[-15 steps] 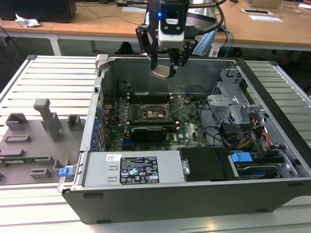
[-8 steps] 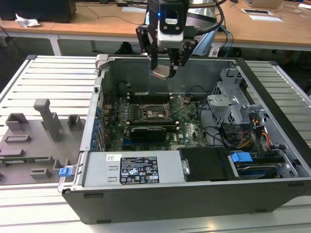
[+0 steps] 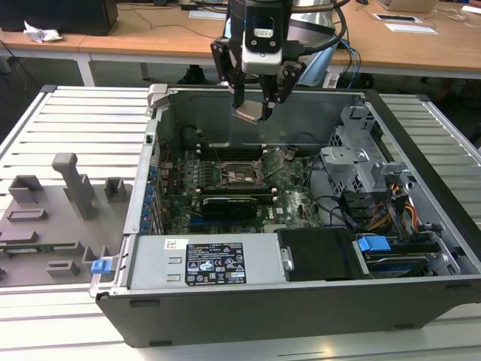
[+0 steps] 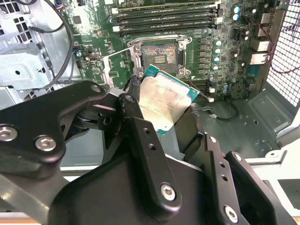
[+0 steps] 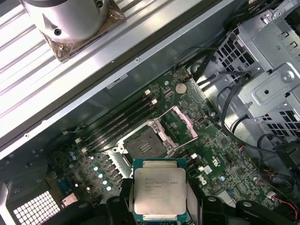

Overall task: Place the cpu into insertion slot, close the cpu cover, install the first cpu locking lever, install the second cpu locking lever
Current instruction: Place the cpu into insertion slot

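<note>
My gripper hangs above the open computer case, shut on the cpu. The cpu is a flat square chip with a silver-grey top, held by its two side edges; its pale underside faces the second wrist camera. Well below it on the green motherboard lies the insertion slot, a dark square socket that is bare. The cpu cover stands swung up beside the socket, a thin silver frame. The chip is clear of the socket and the board.
Long black memory slots flank the socket. A black card lies in front of it. The metal drive cage with cables fills the exterior view's right, and the power supply sits at the case front. Grey fixtures stand on the table.
</note>
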`<action>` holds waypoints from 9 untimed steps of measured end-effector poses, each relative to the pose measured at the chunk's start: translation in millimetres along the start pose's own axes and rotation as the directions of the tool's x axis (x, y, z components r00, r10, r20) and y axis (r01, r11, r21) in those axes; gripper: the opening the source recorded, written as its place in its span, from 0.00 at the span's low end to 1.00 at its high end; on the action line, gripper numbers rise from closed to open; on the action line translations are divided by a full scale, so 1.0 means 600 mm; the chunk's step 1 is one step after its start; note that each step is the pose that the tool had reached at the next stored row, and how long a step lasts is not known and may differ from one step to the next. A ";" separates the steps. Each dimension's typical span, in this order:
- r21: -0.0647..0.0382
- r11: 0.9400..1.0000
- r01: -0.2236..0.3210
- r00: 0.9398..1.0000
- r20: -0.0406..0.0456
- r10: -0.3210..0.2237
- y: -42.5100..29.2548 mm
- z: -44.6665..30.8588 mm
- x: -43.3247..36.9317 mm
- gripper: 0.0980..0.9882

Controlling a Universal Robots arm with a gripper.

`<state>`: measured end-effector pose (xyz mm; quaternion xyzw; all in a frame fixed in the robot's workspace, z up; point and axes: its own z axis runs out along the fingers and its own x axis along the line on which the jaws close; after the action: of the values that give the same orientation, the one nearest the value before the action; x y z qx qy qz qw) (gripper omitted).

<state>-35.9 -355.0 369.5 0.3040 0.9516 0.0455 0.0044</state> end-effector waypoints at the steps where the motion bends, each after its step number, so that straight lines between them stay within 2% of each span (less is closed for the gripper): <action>1: 0.000 1.000 -0.005 1.000 0.000 0.005 0.000 0.000 0.000 0.49; 9: -0.001 1.000 -0.028 1.000 0.002 0.028 0.000 0.000 0.000 0.49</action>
<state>-35.9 -355.0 369.5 0.3172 0.9473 0.0455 0.0050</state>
